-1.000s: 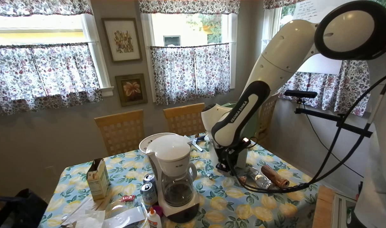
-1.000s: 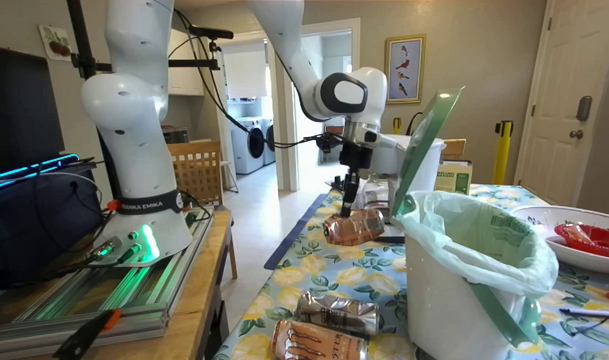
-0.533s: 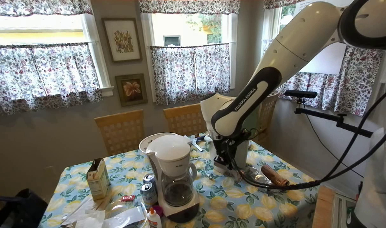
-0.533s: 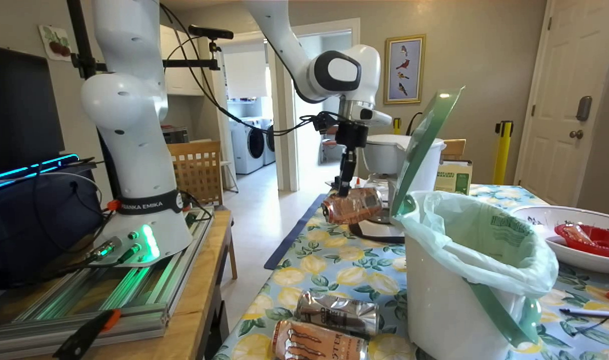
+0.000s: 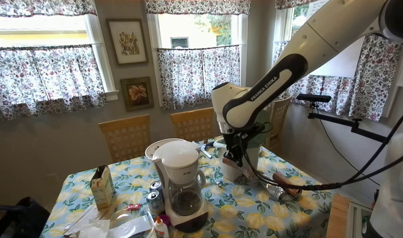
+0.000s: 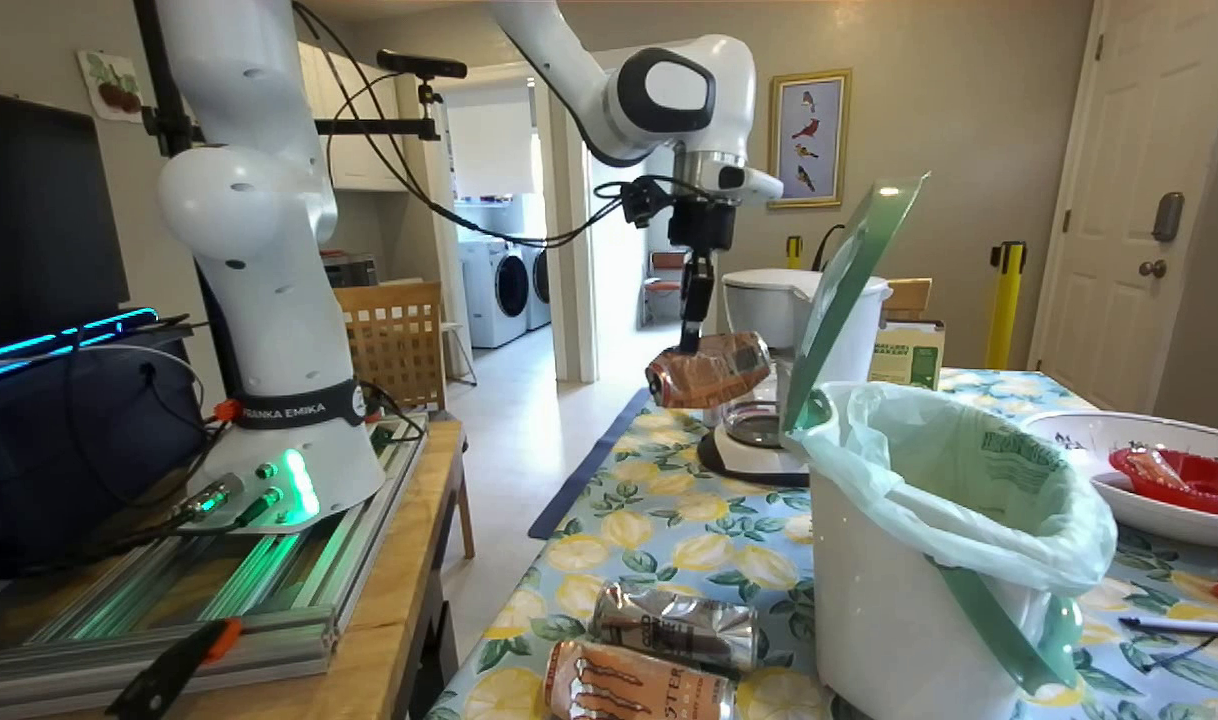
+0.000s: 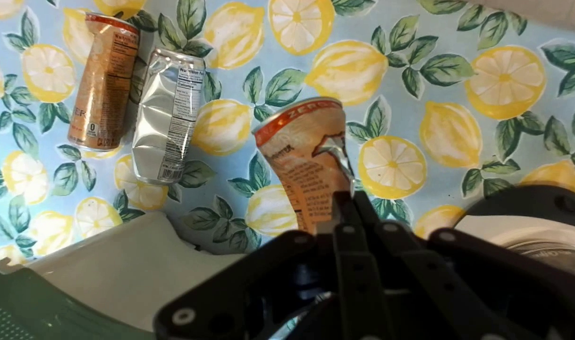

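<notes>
My gripper [image 6: 689,345] is shut on a crumpled orange can [image 6: 717,372] and holds it above the table. In the wrist view the gripper [image 7: 353,196] pinches the dented side of the can [image 7: 299,156], its "ZERO" rim pointing away from the fingers; the can's near end is hidden by the gripper. A white bin [image 6: 899,610] with a pale green liner [image 6: 1029,500] and raised green lid [image 6: 854,300] stands beside the held can. Two more dented cans, one orange [image 7: 103,85] and one silver [image 7: 167,118], lie side by side on the table.
A white coffee maker [image 5: 178,155] with a glass carafe stands near the gripper. Two upright cans [image 5: 155,200], a carton [image 5: 102,188] and a glue bottle [image 5: 160,228] are around it. A white bowl [image 6: 1069,425] holds a red dish [image 6: 1184,495]. The arm's cables [image 5: 300,187] hang low over the table.
My gripper has risen with the orange can in it, higher above the table. The bin, its lid and the two lying cans have not moved.
</notes>
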{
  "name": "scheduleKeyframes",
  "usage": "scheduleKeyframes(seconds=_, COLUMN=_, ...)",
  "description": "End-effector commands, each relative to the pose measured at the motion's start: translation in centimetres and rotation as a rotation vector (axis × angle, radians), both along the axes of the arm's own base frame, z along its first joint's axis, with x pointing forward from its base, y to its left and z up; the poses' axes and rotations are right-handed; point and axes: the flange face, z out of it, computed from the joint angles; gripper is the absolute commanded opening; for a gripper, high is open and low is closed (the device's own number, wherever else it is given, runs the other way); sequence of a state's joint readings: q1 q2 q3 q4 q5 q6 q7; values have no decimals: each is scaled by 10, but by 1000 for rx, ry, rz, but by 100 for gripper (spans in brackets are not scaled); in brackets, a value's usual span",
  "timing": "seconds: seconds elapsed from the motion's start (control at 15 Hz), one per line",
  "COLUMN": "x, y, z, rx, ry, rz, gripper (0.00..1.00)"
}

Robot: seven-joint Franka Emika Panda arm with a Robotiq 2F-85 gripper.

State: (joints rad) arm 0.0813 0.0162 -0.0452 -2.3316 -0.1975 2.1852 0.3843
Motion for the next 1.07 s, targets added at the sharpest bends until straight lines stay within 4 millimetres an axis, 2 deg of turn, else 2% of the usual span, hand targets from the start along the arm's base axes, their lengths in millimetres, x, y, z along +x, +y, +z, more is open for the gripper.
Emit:
scheduleKeyframes(seconds=0.0, x=-11, y=3, z=26, rx=7, ry=-19, rz=28, gripper=1)
scheduleKeyframes(seconds=0.4, x=-16, y=11, z=67, rx=28, ry=-94, rz=43, gripper=1)
scheduleKeyframes(seconds=1.0, x=-28, y=3, z=132, rx=-3, ry=-212, rz=17, gripper=1)
